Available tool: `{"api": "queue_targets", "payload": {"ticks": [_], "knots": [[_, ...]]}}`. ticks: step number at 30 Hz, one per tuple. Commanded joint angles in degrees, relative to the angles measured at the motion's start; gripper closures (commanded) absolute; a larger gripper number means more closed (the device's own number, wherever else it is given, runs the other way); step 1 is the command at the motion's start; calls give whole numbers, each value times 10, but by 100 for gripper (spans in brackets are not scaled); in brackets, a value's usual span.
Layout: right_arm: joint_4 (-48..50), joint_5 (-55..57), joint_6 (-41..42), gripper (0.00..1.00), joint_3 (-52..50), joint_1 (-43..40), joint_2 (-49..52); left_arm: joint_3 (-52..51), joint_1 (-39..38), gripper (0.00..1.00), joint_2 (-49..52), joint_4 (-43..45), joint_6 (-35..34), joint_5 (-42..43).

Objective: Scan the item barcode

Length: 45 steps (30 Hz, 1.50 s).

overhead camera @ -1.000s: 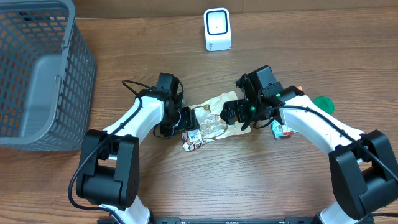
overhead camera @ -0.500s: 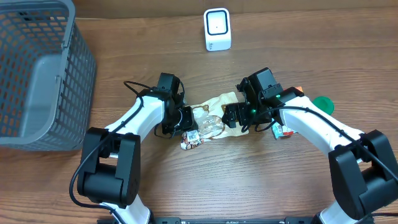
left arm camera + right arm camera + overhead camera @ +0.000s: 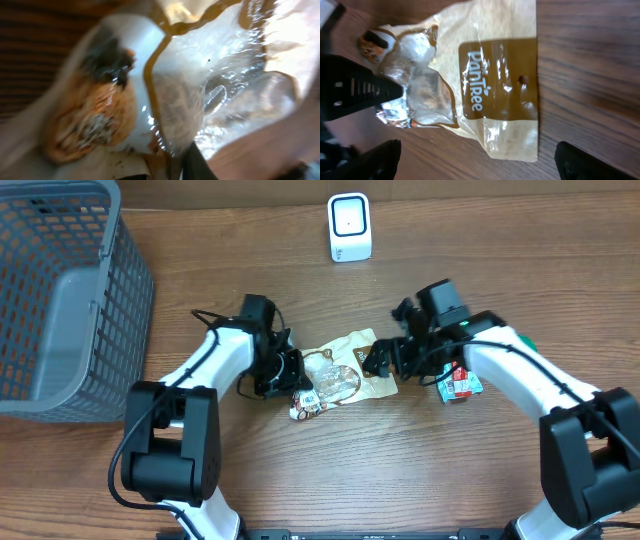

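Note:
The item is a tan and brown snack bag (image 3: 342, 377) with a clear window, lying flat on the table between the arms. My left gripper (image 3: 296, 383) is shut on the bag's left end; its wrist view is blurred and filled by the bag (image 3: 200, 75), with one dark finger (image 3: 197, 164) at the bottom edge. My right gripper (image 3: 386, 360) hovers open just off the bag's right end. In its wrist view the bag (image 3: 497, 85) lies ahead of the wide-apart fingertips (image 3: 376, 161), which hold nothing. No barcode shows plainly in any view.
A white scanner (image 3: 349, 227) stands at the far middle of the table. A grey mesh basket (image 3: 60, 290) fills the left side. A small red and white packet (image 3: 459, 384) lies under the right arm, with a green object (image 3: 524, 343) behind it.
My left gripper has shut on the bag's left end. My right gripper has drawn back to the right, off the bag, still open. The bag now lies flatter.

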Motion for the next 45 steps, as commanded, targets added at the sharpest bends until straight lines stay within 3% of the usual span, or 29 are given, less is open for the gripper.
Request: {"api": "queue_targets", "payload": {"ticks": [1,8,14,22,32,40,42,45], "knots": [[-9,-66,-6,0,16,-26,1,26,28,96,11,-13,72,90],[-9,-64,1,0,15,-30,1,50,61,96,11,-51,148,202],[6,-66,47,0,15,-29,4,64,72,96,11,-76,174,230],[23,-68,74,0,5,-29,16,71,85,96,11,-84,176,231],[140,-133,94,0,-53,-29,49,71,113,96,11,-83,191,271],[147,-117,107,0,-60,-12,49,70,87,96,11,-78,188,200],[139,-84,127,0,-60,-5,49,70,78,92,11,-72,176,182],[137,-66,131,0,-63,6,49,70,62,67,11,-65,149,127]]}}
